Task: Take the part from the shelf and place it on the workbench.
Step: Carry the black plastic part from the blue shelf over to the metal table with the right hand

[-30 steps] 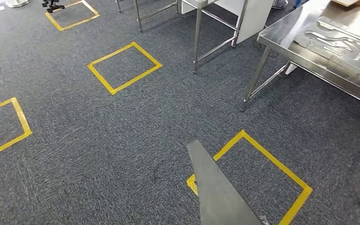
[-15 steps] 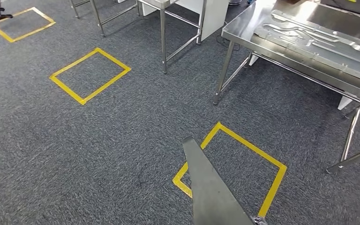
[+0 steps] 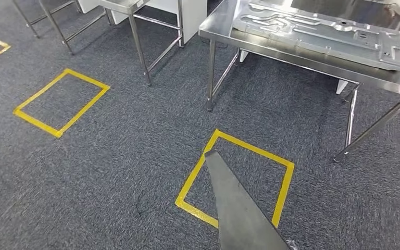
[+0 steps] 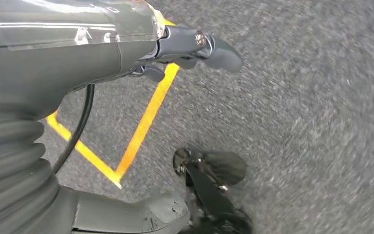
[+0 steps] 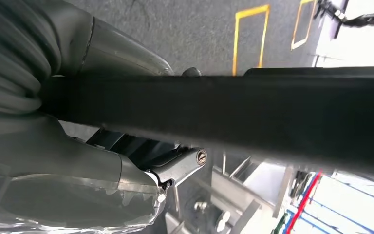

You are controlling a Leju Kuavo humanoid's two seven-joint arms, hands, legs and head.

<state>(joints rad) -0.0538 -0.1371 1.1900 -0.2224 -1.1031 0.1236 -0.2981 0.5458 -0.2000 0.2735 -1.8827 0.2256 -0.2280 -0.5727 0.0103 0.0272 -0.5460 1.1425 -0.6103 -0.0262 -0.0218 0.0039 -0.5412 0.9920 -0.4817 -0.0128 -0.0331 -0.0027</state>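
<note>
Turning and walking, the robot has brought the workbench [image 3: 312, 57] more into view. Its right hand [image 5: 126, 161] grips the grey part [image 3: 239, 208], which sticks out forward. Its left hand [image 4: 175, 48] hangs with curled fingers, holding nothing. Placing comes soon.
</note>
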